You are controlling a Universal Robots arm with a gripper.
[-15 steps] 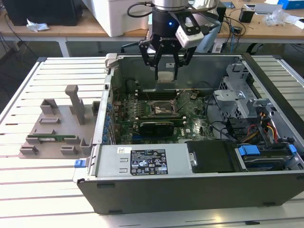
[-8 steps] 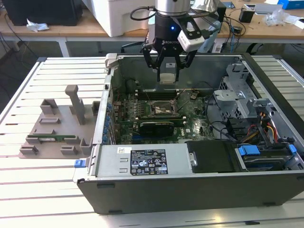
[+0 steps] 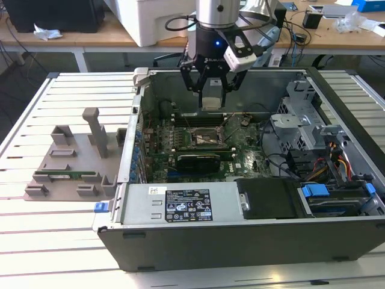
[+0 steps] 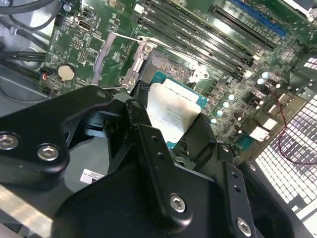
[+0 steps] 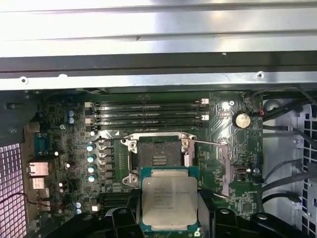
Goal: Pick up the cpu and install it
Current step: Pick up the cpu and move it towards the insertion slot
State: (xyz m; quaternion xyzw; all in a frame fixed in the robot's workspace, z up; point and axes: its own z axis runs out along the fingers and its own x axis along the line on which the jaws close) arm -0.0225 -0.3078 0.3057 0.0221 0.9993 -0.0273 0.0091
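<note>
The silver robot arm (image 3: 215, 12) comes straight down from above, with a blue light glowing on its wrist. Its black two-fingered tool (image 3: 212, 90) points down into the big open dark grey metal computer case (image 3: 240, 247). The case lies on its side on the white slatted metal tabletop (image 3: 54, 241).

The tool is closed on the cpu (image 3: 212, 99), a small flat square chip with a pale silvery top and a thin green rim. A black finger (image 4: 140, 130) presses on each of two opposite edges. The cpu hangs in the air just above the square black-framed socket (image 5: 158, 157) on the green motherboard (image 5: 218, 163), not touching it. It seems to be held level over the socket, though that is hard to be sure of.

The socket's shiny metal lid (image 4: 124, 54) looks swung open. Its thin metal lever (image 5: 210, 144) sticks out to one side. Long dark memory slots (image 5: 148, 114) run in rows just beside the socket. A round silver coin battery (image 5: 241, 119) sits near the socket too.

There is small dark writing on the cpu's top, too tiny to read. A white sticker (image 3: 186, 205) with black print is on the grey power box (image 3: 138, 208) inside the case, well apart from the socket. A grey plastic holder (image 3: 66, 162) lies outside the case, farther from the socket, on the exterior view's left.
</note>
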